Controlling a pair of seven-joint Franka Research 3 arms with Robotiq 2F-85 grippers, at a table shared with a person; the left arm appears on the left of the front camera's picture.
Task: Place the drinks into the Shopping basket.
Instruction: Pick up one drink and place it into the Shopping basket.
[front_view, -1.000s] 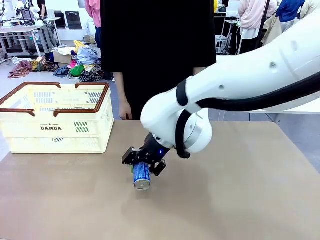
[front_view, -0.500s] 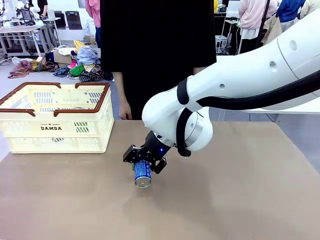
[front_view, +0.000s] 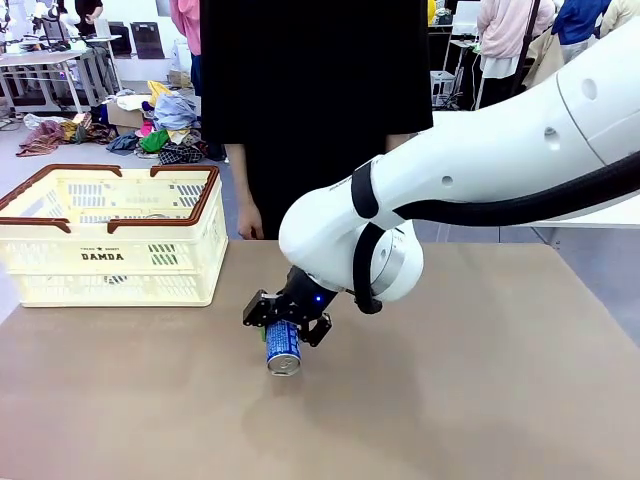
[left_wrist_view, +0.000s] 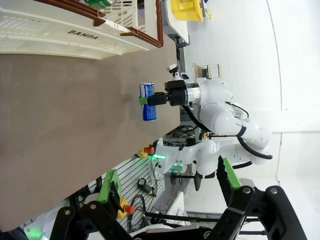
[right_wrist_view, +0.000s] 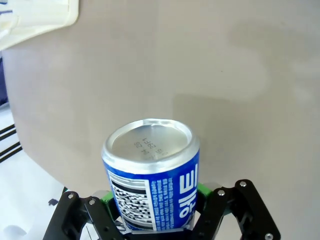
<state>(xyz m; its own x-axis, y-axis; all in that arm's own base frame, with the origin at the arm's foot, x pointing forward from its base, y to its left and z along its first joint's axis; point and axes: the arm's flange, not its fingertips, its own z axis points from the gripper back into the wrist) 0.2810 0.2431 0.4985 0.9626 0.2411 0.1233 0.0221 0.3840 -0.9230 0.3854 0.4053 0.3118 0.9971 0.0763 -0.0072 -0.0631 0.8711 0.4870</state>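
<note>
The right tool (front_view: 285, 335) is clamped on the slim blue aluminium drink can with white print (front_view: 284, 350), its green pads pressing the can's sides and one silver end pointing away from the wrist. The can is tilted, and judging by the shadow lying apart from it in the right wrist view, it hangs just clear of the brown tabletop (front_view: 480, 400) rather than resting on it. It sits near the middle of the tabletop, to the right of the large cream-white slotted plastic shopping basket with brown rim and handles (front_view: 60, 222) and well apart from it, so it is gripped but not yet over the basket. The left tool (left_wrist_view: 167, 180) holds nothing, its two fingers standing wide apart above the tabletop on the robot's side. At the top edge of the left wrist view a small green shape (left_wrist_view: 97, 2) shows inside the basket; it may be the green can, which would mean one drink is already placed, but it is too small and too cut off to be sure. On that reading the task is about half done. What is left is to carry the blue can across to the basket, lower it inside and let go. A person in a black top (front_view: 315, 100) stands at the far side, one hand (front_view: 250, 220) hanging at the tabletop's edge just beside the basket and touching nothing.
</note>
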